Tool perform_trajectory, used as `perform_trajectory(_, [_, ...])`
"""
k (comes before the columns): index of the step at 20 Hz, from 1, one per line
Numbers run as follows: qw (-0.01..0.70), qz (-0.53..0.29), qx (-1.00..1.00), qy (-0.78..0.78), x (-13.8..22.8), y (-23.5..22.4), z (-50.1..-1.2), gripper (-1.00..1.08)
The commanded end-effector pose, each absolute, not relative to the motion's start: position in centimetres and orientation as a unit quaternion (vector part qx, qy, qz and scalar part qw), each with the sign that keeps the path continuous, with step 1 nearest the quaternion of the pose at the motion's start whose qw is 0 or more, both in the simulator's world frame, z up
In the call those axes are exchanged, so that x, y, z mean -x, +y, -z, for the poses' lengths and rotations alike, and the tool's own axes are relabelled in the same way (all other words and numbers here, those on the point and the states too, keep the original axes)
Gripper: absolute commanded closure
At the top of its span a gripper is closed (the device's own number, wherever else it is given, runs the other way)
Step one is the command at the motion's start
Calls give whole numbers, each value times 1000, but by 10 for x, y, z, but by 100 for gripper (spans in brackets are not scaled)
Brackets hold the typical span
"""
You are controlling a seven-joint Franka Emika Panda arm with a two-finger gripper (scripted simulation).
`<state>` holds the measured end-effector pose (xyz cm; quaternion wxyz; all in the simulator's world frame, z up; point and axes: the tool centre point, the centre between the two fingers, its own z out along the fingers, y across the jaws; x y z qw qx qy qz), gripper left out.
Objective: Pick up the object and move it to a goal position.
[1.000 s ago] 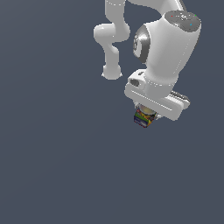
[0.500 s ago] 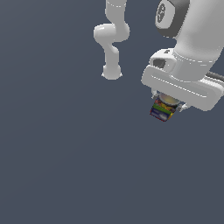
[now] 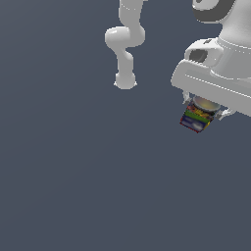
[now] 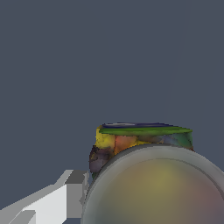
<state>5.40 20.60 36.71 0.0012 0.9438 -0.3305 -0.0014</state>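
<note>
The small squat can point(image 3: 197, 116) with a pale cream top and a red, yellow, green and blue label hangs tilted under the white hand at the exterior view's right, well above the grey floor. My gripper point(image 3: 202, 112) is shut on it; the fingers show on both sides of the can, below the hand. In the wrist view the can point(image 4: 144, 144) fills the lower part, its cream top close to the camera, and one white finger point(image 4: 57, 199) shows beside it.
The arm's white base and lower links point(image 3: 125, 49) stand at the back of the exterior view. The plain dark grey floor point(image 3: 73, 171) spreads all around. No goal marker shows.
The arm has carried the can up and toward the exterior view's right, closer to the camera. The can stays held in the gripper.
</note>
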Motion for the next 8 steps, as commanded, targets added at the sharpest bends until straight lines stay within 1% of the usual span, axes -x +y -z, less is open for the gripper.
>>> perform_trajectory(1, [0,0,-944,-331,-56,209,-374,108])
perform_trajectory(8, [0,0,-944,-331,-58,212,-378,108])
